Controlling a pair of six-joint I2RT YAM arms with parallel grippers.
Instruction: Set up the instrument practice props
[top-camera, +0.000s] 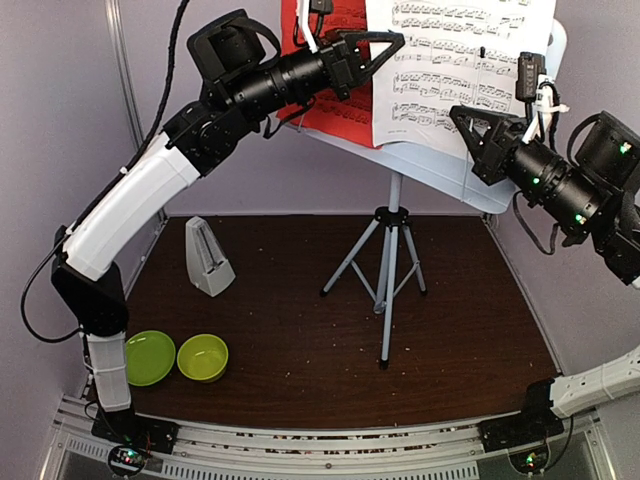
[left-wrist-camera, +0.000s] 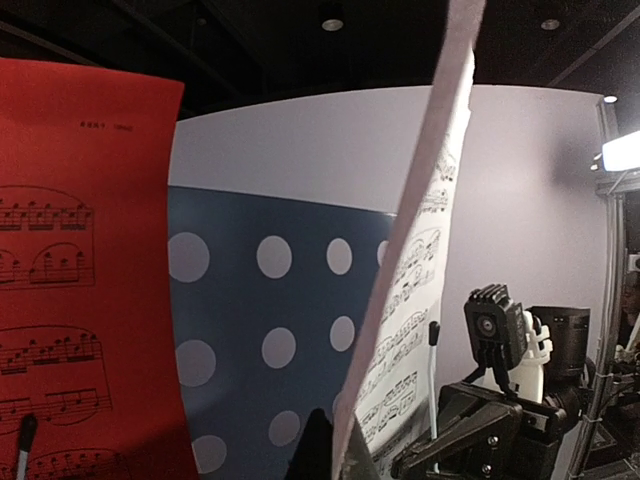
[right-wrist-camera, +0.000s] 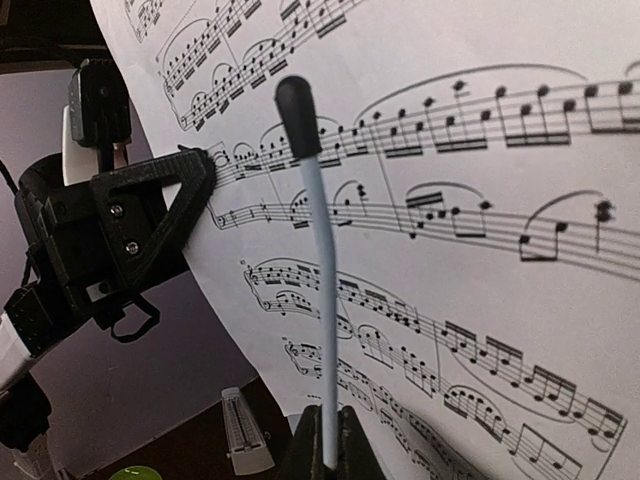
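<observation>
Purple-grey walls close round the dark brown worktop (top-camera: 300, 340), where the music stand (top-camera: 386, 265) rises on its tripod near the middle. On its perforated desk (left-wrist-camera: 270, 300) lean the red sheet (top-camera: 345, 120) at the left and the white sheet (top-camera: 450, 60) at the right. My left pincer (top-camera: 398, 42) is narrow at the white sheet's left edge; the paper hides one finger, so I only think it pinches that edge. My right pincer (top-camera: 455, 112) is closed on the thin page-holder rod (right-wrist-camera: 318, 270), which stands in front of the white sheet's face. The metronome (top-camera: 208, 258) stands upright on the worktop left of the stand. A shallow green bowl (top-camera: 150, 357) and a deeper green bowl (top-camera: 203, 357) sit side by side near my left base.
</observation>
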